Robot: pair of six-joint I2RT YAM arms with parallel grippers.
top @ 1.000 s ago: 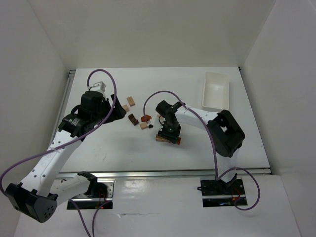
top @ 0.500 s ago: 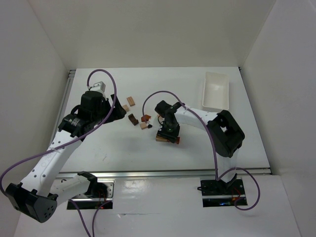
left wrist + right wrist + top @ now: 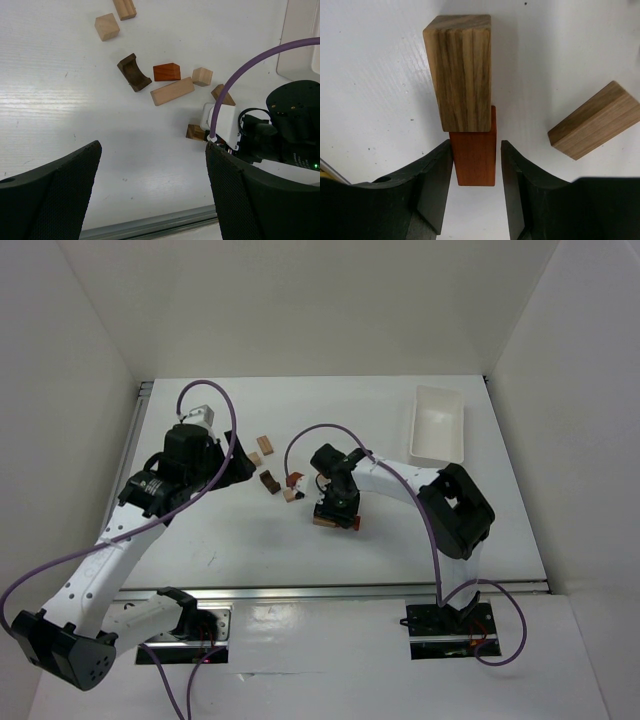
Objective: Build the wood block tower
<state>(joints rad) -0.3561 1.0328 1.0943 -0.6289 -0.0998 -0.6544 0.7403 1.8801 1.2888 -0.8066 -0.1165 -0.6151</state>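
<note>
Seen from the right wrist, a reddish-orange block [image 3: 476, 155] lies between the fingers of my right gripper [image 3: 476, 146]. The left finger is against it and a narrow gap shows at the right finger [image 3: 512, 165], so the jaws are open. A striped brown block [image 3: 462, 70] overlaps the red block's far end. Another brown block [image 3: 595, 120] lies to the right. From above, my right gripper [image 3: 337, 510] is low over these pieces [image 3: 322, 522]. My left gripper [image 3: 152, 195] hangs wide open and empty above the table, left of the loose pieces.
Loose pieces lie together: a dark arch [image 3: 133, 72], a red wedge [image 3: 166, 72], a tan bar [image 3: 172, 91], tan cubes [image 3: 107, 26] and a brown wedge [image 3: 222, 95]. A white tray [image 3: 437, 425] stands at the back right. The metal rail [image 3: 330, 592] runs along the near edge.
My right gripper has shifted slightly left and back over the stacked pieces, and its jaws have eased apart. The left arm has not moved.
</note>
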